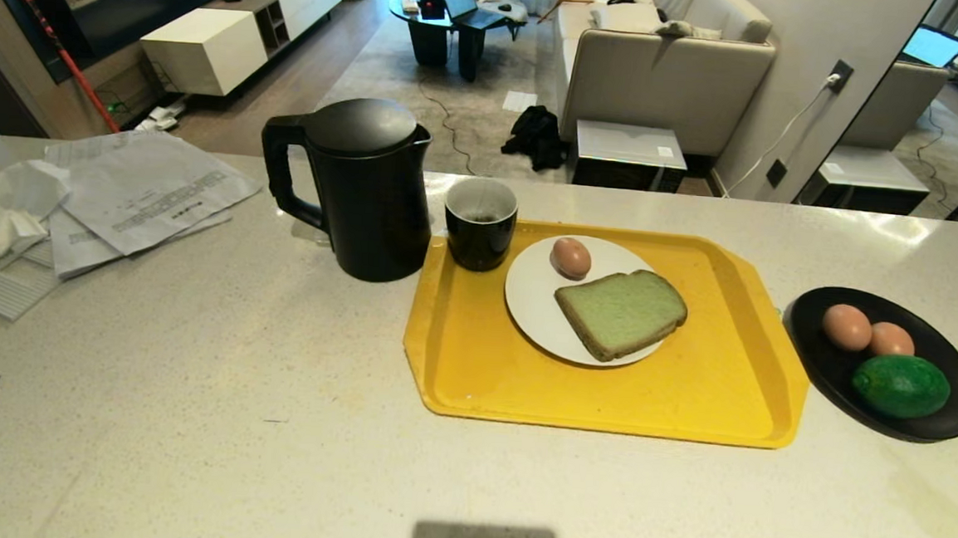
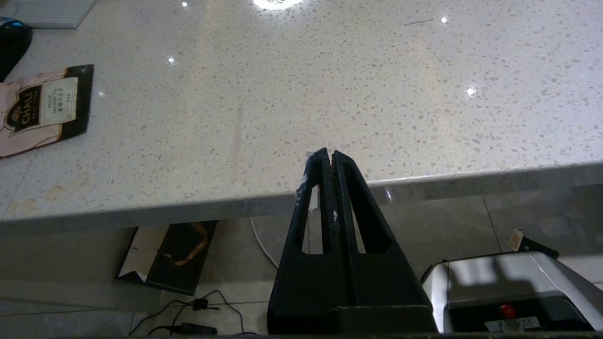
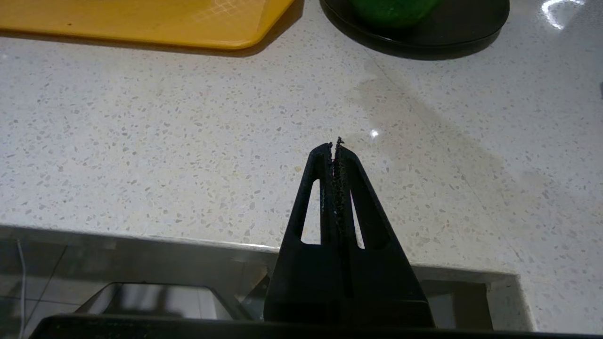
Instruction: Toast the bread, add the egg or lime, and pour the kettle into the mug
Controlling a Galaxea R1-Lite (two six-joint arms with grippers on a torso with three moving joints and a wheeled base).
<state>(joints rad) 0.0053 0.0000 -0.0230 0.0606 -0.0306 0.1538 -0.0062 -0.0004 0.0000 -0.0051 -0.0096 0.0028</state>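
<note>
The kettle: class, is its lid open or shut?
Shut. In the head view the kettle stands upright on the counter, its domed lid sitting flush on the rim.

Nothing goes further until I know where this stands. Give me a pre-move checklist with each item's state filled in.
1. Bread lies on the white plate: ok.
2. One egg sits on that plate beside the bread: ok.
3. Mug stands upright on the yellow tray, right of the kettle: ok.
4. Mug filled: cannot tell; only something dark shows low inside.
5. Left tool shut and empty, at the counter's near edge: ok.
6. Right tool shut and empty, short of the black dish with the lime: ok.
</note>
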